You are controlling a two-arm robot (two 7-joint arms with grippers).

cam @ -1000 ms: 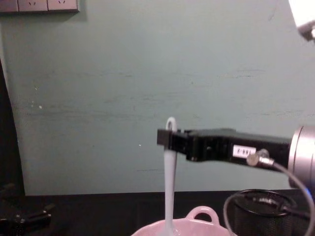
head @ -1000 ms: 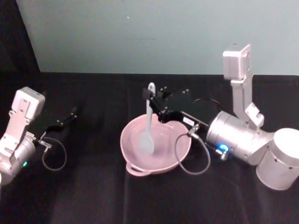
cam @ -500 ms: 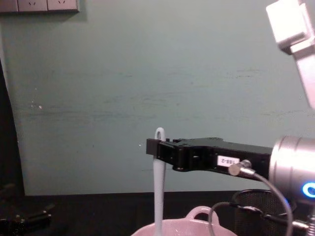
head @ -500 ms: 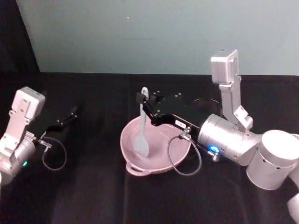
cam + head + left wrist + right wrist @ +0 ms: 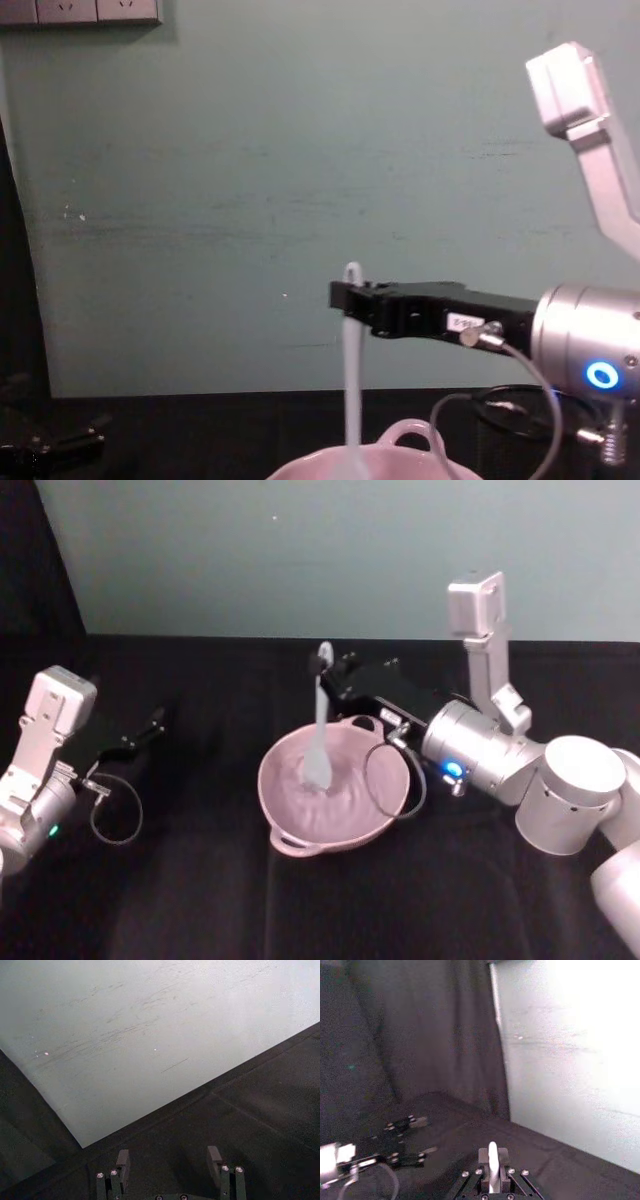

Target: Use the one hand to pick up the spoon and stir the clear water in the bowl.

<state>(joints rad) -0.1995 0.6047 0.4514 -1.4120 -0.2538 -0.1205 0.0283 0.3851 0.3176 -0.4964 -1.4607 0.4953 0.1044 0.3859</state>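
Mid-frame, my right gripper [image 5: 322,670] pinches the spoon [image 5: 319,730] at its handle top; I judge it light, stiff, slippery. Left gripper [image 5: 150,725] rests spread at left.

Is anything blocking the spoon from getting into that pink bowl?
Nothing visible. The right gripper holds the spoon upright by its handle tip, scoop down inside the bowl. The left gripper sits idle far left.

Glossy bowl [image 5: 290,825]; smooth, plastic-looking spoon [image 5: 319,730]; desk [image 5: 200,900] under matt black cloth; right claw [image 5: 326,668] matt black; wrist [image 5: 470,750] brushed silvery metal.
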